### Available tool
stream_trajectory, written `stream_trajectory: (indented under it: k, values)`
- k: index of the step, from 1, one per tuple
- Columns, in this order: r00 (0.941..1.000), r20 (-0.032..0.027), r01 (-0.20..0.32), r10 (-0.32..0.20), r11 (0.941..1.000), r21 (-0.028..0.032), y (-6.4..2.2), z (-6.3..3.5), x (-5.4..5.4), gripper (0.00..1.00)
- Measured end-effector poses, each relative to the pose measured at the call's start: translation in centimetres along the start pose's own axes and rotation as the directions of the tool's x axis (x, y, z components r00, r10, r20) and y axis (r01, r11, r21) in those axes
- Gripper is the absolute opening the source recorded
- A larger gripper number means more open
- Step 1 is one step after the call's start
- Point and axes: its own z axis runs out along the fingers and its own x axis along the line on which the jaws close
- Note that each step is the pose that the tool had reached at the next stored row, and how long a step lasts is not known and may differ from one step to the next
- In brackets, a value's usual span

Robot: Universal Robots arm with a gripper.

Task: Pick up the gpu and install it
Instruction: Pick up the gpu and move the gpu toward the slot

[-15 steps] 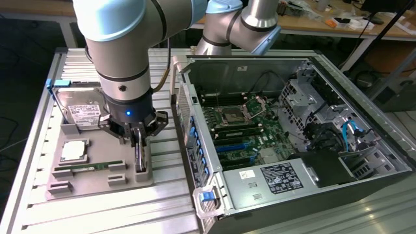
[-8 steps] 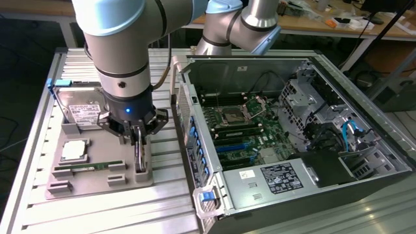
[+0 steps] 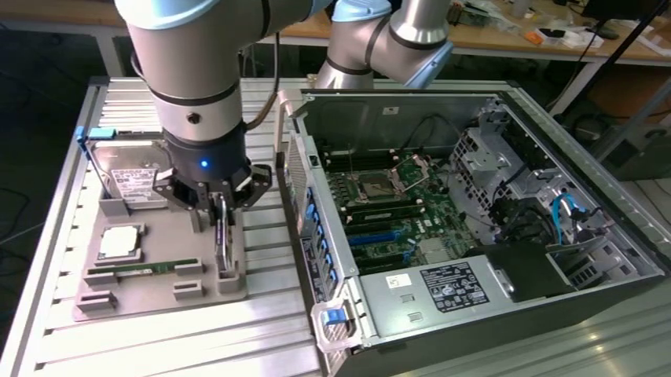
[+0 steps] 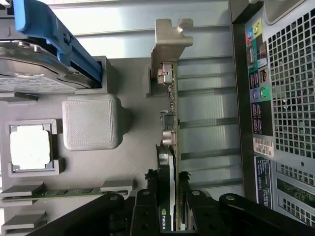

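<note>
Ext. view: arm comes down from top-left of frame. Gripper (image 3: 217,216) sits over the grey holder tray (image 3: 157,298), centre-left, on the slatted metal table (image 3: 157,349).

Gpu (image 3: 223,251) stands on its long edge in a slot at the tray's side nearest the computer case (image 3: 314,236). Thin, upright, no visible tilt. Long axis runs top-to-bottom in the frame, approx. parallel to the case's rear wall. The gripper is near the card's middle; the lower end points twd the bottom edge of the frame.

Wrist view: gpu (image 4: 172,123) seen edge-on. Silver bracket (image 4: 167,44) is at the card's upper end. Black fingers (image 4: 145,209) sit one on each flat face, no gap seen either side. Jaws are at a narrow setting, closed onto the card. The cooler side with a green logo faces the rest of the tray; the bare board side faces the case (image 4: 290,98). Card base looks seated in the slot; can't tell if lifted at all.

Other items, ext. view:
- Hard drive (image 3: 137,182), white label, propped in the tray's upper-left part.
- Square silver chip (image 3: 121,242) below it in the frame.
- Green memory stick (image 3: 141,269) standing on its long edge below the chip.
- Case open on its side, right half of frame, w/ motherboard (image 3: 388,212) exposed.
</note>
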Motion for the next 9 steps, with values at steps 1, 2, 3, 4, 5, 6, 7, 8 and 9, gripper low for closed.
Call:
stream_trajectory:
  k: [1, 2, 3, 4, 5, 6, 7, 8, 9]
  values:
    - [1.0000, 0.0001, 0.000, 0.000, 1.0000, 0.0000, 0.02, -0.41, 0.0, 0.27]
    - [1.0000, 0.0000, 0.000, 0.000, 1.0000, 0.0000, 0.04, -0.78, 0.0, 0.27]
    - [1.0000, 0.0000, 0.000, 0.000, 1.0000, 0.0000, 0.05, -0.95, 0.0, 0.27]
    - [1.0000, 0.0000, 0.000, 0.000, 1.0000, 0.0000, 0.05, -1.10, -0.1, 0.27]
    - [1.0000, -0.0001, 0.000, 0.000, 1.0000, 0.0001, 0.06, -1.25, -0.1, 0.27]
    - [1.0000, 0.0000, 0.000, 0.000, 1.0000, 0.0000, 0.07, -1.37, -0.1, 0.27]
    - [1.0000, 0.0000, 0.000, 0.000, 1.0000, 0.0000, 0.08, -1.56, -0.1, 0.27]
    - [1.0000, -0.0001, 0.000, 0.000, 1.0000, 0.0000, 0.09, -1.76, -0.1, 0.27]
    - [1.0000, 0.0000, 0.000, 0.000, 1.0000, 0.0000, 0.09, -1.89, -0.1, 0.27]
